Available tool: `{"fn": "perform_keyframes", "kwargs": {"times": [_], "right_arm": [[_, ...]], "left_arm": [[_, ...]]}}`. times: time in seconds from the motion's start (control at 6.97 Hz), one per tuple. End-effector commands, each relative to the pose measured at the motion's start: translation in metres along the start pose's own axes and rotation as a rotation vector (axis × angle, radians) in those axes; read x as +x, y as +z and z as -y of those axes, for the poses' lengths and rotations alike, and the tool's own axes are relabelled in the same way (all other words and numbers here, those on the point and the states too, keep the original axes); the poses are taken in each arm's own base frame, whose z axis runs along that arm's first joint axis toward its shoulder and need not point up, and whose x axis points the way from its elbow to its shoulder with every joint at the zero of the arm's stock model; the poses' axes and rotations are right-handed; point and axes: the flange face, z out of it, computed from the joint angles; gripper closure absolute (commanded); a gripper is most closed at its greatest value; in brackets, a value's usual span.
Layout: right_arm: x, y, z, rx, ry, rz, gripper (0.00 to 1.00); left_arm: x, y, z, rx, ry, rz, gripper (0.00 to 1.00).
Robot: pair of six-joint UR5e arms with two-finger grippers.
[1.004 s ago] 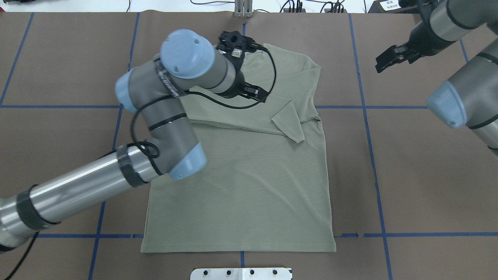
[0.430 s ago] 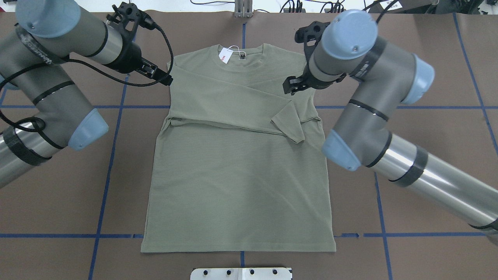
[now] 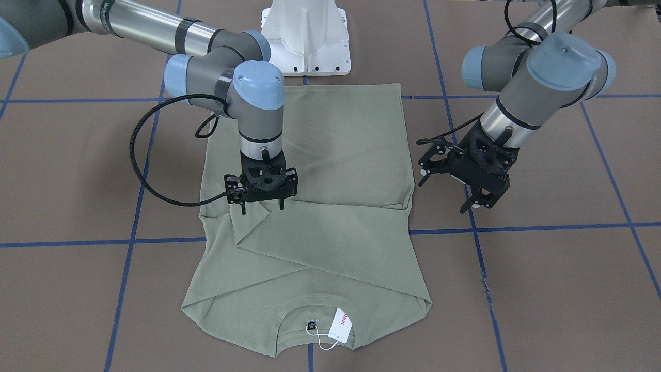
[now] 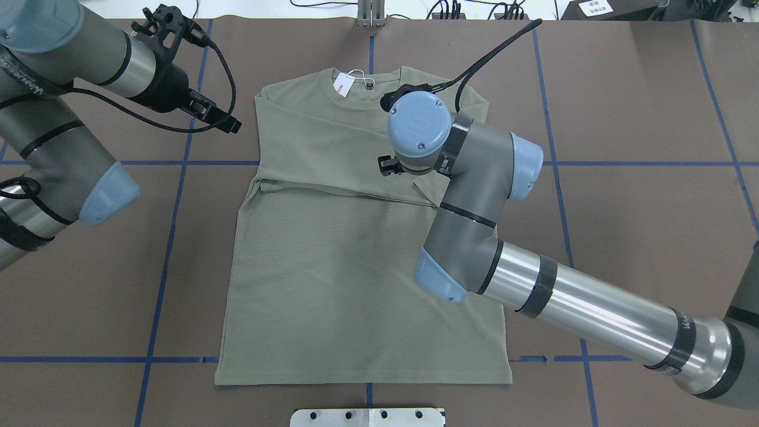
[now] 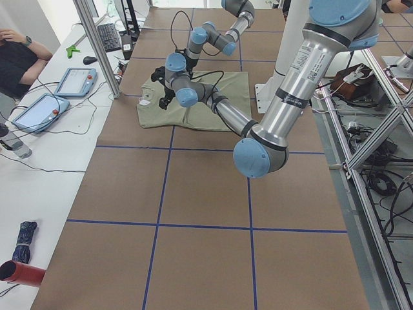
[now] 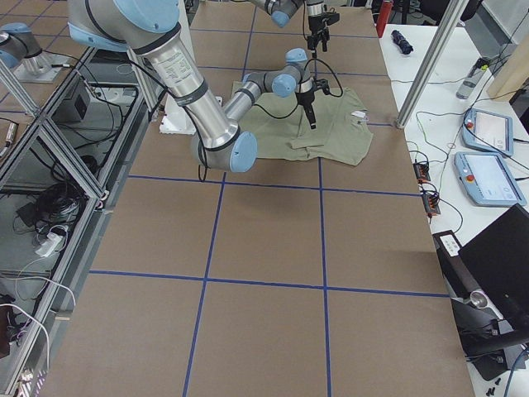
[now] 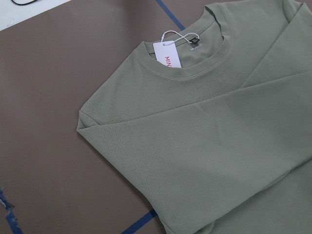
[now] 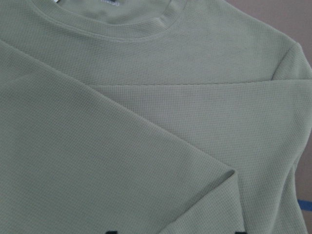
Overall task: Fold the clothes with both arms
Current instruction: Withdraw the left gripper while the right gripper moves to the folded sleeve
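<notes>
Just in front of the white metal pedestal base (image 3: 305,36): pale olive-green long-sleeved knit shirt (image 3: 335,134), flat on the brown paper-covered table with blue tape lines (image 3: 542,268). Hem is next to the base, collar and white hang tag with red lettering (image 3: 342,325) at the end farthest from it. Both sleeves look folded in across the chest. The upper one ends in a cuff corner (image 8: 209,195) on the right-arm side of the base.

Right gripper (image 3: 262,209): pointing straight down over that cuff, about halfway from base to collar. Jaws are spread wide and empty, both fingertips still a little way above the cloth.

Left gripper (image 4: 224,120): off the cloth on the base's left-arm side, just beside the shirt's shoulder. Prongs are apart, nothing held.

My read: the step is a cuff pick with the right arm.

To do it well:
- Centre the cuff edge between the pads; the wrist view shows the corner sitting nearer one finger.
- Go down only to first contact, then close, taking the top sleeve layer only. The second sleeve and the body lie directly under it.
- Lift low and slow so the shoulder crease isn't dragged.
- Left arm stays off the cloth, or pins the shoulder fold if the cloth creeps.
</notes>
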Motion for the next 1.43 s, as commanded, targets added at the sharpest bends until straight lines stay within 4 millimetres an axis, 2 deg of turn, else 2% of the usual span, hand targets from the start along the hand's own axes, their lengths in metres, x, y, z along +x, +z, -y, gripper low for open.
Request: {"fn": "perform_keyframes", "kwargs": {"times": [0.0,0.43,0.72,0.86,1.0,1.29], "right_arm": [[-0.013,0.025,-0.015,0.009,-0.024,-0.060,0.28],[-0.014,0.029,-0.021,0.007,-0.038,-0.069,0.44],[-0.014,0.038,-0.024,-0.003,-0.046,-0.082,0.50],[-0.013,0.038,-0.023,-0.003,-0.047,-0.084,0.65],[-0.014,0.036,-0.022,-0.001,-0.047,-0.081,1.00],[-0.008,0.031,-0.015,0.012,-0.044,-0.080,1.00]], "left_arm": [[-0.004,0.001,-0.007,0.006,0.004,-0.005,0.00],[-0.005,0.002,-0.009,0.004,0.004,-0.004,0.00],[-0.005,0.002,-0.009,0.003,0.005,-0.005,0.00],[-0.005,0.003,-0.009,0.002,0.004,-0.005,0.00],[-0.005,0.003,-0.009,0.002,0.004,-0.005,0.00],[-0.005,0.004,-0.010,0.000,-0.002,-0.004,0.00]]}}
